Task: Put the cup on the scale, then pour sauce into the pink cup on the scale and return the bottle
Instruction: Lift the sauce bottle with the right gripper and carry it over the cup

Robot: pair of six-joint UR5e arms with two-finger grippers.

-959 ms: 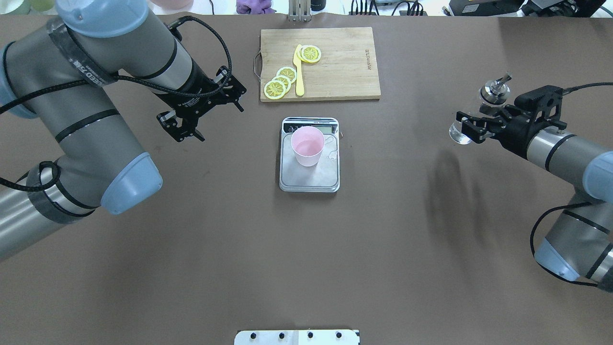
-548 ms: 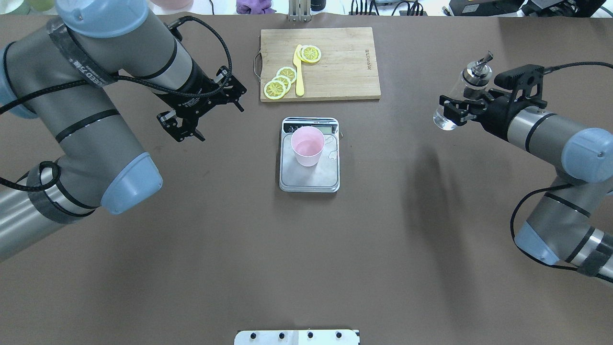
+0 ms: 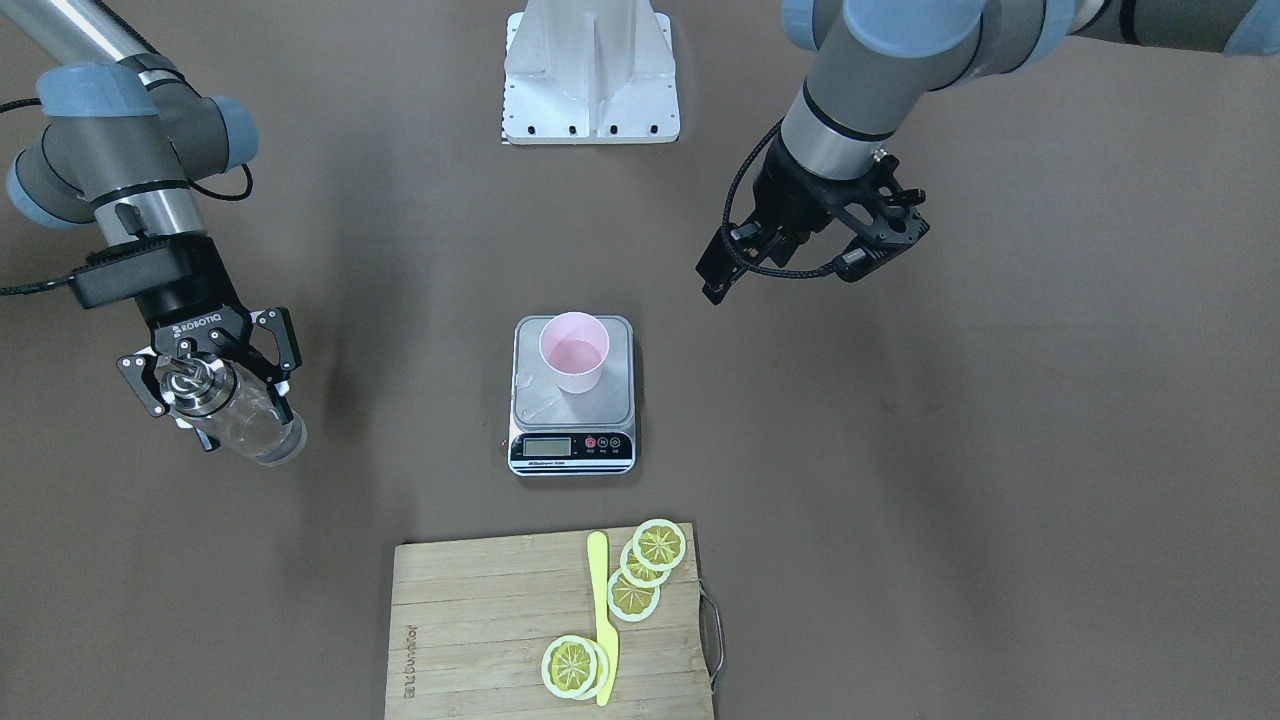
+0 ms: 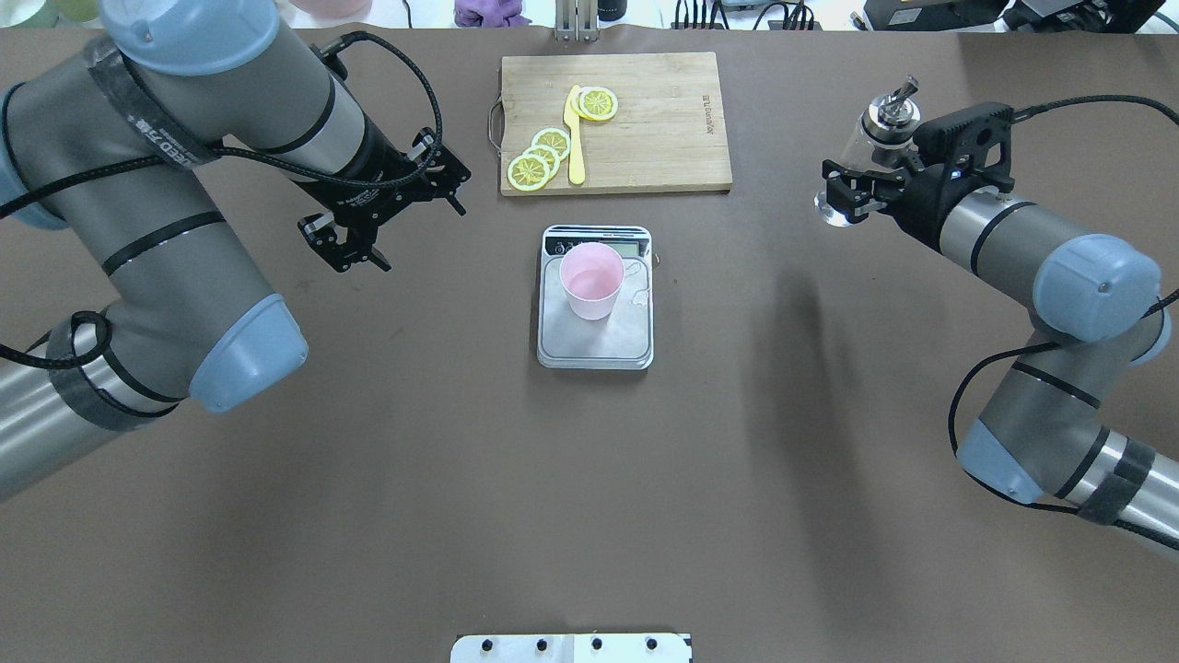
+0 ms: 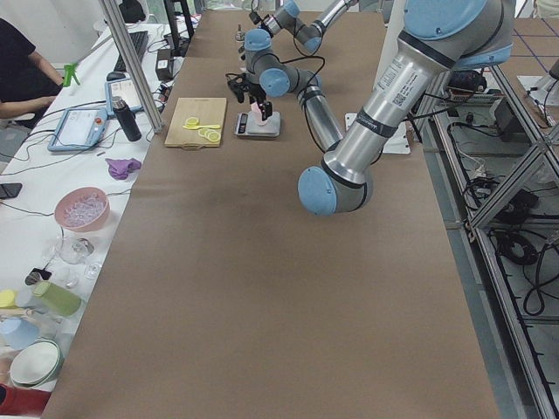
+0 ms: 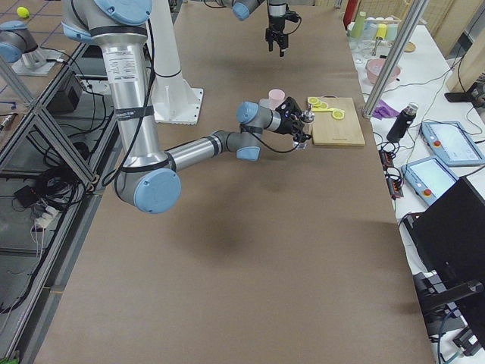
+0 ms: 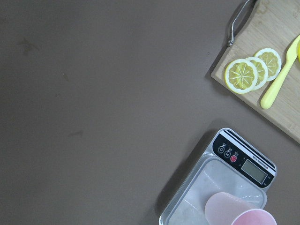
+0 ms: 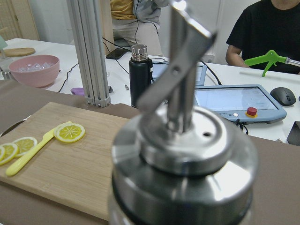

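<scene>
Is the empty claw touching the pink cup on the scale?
Apart. The overhead view shows the left gripper hanging well to the side of the cup, with bare table between them.

On the right wrist camera the bottle (image 8: 183,154) is a blurred metal cap filling the frame; its glass body is cut off by the bottom edge, and the right hand (image 3: 222,405) holding it is out of sight there (not 1 finger shows). The left wrist camera crops the cup (image 7: 239,214) to a slice of rim and wall at the bottom edge, cuts the scale (image 7: 204,185) off there too, and clips the cutting board (image 7: 287,110) at the top and right edges. From across the bench (image 3: 900,500) the display (image 3: 546,447) is too small to read. From the right end the right arm (image 6: 204,145) covers most of the scale.
</scene>
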